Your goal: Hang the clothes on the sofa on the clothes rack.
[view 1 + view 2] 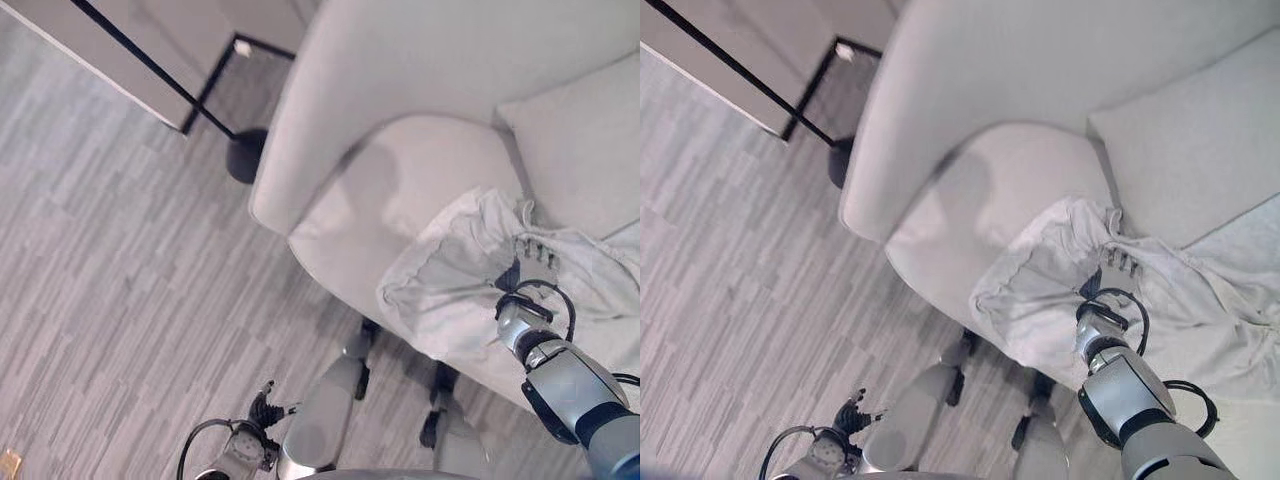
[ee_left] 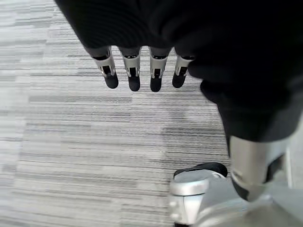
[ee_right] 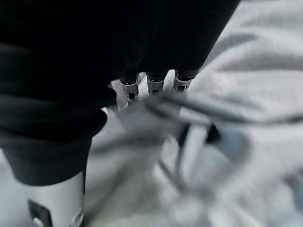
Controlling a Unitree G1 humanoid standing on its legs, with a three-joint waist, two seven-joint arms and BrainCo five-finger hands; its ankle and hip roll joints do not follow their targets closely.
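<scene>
The pale garment [image 1: 470, 285] is lying crumpled on the sofa [image 1: 400, 190] seat, at about four o'clock in the left eye view. It is being reached for by the right hand [image 1: 530, 262], fingers open at the cloth. The left hand [image 2: 142, 71] is hung low over the floor [image 2: 71, 142], fingers relaxed. The black rack [image 1: 150, 68] at ten o'clock is bare, so nothing is hung yet.

— How is the light?
— Bright and even over the sofa [image 1: 400, 60].
— Any shadows?
— One soft grey patch on the sofa's seat, beside its arm. There is fainter shade on the floor [image 1: 100, 300] under the sofa's front edge.
</scene>
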